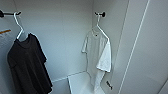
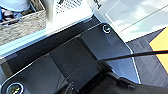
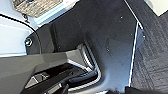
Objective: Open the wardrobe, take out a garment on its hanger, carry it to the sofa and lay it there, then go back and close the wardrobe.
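Note:
The wardrobe [image 1: 62, 37] stands open in the head view, and I look straight into its white interior. The garment [image 1: 98, 57], a long loose white short-sleeved shirt, hangs at the right of the interior. It is on the thin white hanger [image 1: 101, 28], whose curved hook rests on a black hook [image 1: 101, 14] on the right inner wall. The shirt's lower hem reaches down near the wardrobe's white floor panel [image 1: 78, 81].
A black shirt [image 1: 27, 65] hangs on another white hanger [image 1: 18, 27] from a black hook at the left. The open white door [image 1: 147, 50] stands at the right. The wrist views show dark grey carpet [image 3: 152, 50] and a yellow floor patch [image 2: 161, 47].

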Controlling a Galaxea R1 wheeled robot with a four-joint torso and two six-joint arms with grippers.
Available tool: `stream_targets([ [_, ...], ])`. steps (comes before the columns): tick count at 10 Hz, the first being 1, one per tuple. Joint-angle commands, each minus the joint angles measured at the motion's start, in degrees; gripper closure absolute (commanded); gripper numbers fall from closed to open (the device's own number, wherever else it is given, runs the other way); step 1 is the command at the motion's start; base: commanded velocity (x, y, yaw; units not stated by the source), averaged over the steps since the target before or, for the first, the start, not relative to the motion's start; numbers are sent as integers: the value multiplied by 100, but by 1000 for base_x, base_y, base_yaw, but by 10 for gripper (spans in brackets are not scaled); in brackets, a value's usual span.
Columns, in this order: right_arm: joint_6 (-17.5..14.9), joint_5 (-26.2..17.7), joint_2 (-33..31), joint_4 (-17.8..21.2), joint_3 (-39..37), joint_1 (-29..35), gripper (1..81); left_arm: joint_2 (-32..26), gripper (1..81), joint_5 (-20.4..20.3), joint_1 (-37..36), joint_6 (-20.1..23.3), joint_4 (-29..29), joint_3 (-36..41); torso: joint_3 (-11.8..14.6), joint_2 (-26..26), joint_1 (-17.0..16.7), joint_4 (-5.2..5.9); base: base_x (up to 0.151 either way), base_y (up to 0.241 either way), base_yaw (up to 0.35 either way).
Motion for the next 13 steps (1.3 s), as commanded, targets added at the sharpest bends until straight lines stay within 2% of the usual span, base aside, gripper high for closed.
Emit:
stream_targets([
  [1, -15, -266, 21, 38, 55, 241, 10, -201, 10, 659, -1057, 17, 170, 773, 0, 0, 1, 0, 0, 0, 0],
  [3, -14, -266, 38, 38, 55, 259, 10, -201, 10, 802, -1636, 8, 108, 993, 0, 0, 1, 0, 0, 0, 0],
  [6, -14, -196, 38, 38, 55, 267, 10, -307, 10, 802, -2287, -9, 108, 1592, 0, 0, 1, 0, 0, 0, 0],
  [9, -6, -187, 38, 47, 28, 259, 10, -894, 10, 784, -2736, -45, 109, 2934, -2, 2, 1, 0, 0, 0, 0],
  [11, -6, -187, 65, 39, 20, 250, 10, -992, 10, 811, -3211, -71, 47, 3182, -2, 2, 1, 0, 0, 0, 0],
  [13, -6, -187, 65, 38, 11, 250, 10, -1001, 10, 1204, -3712, -71, -164, 3523, -2, 2, 1, 0, 0, 0, 0],
])
